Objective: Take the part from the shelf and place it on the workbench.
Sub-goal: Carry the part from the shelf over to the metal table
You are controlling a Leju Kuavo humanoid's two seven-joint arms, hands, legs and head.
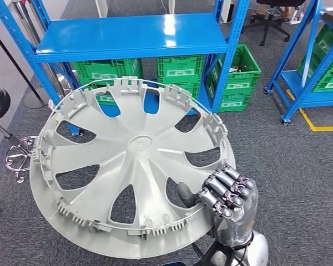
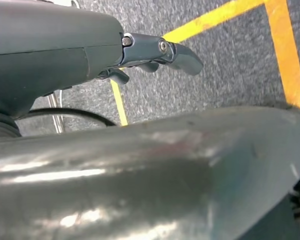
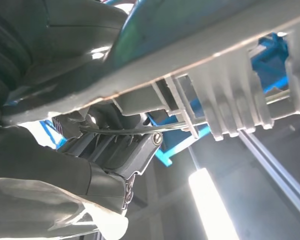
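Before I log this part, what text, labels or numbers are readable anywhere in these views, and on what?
None can be read.
Green crates under the blue shelf: raised lettering on the front panels, too small and blurred to read.
Wheel cover held in the right hand: no readable marking on the face shown; the centre disc looks blank.
Yellow floor tape: plain lines, no text.

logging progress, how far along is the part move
Pickup looks done: the grey wheel cover is off the blue shelf, which stands bare behind it. In hand: the right hand grips its rim. Left: setting it on the workbench.
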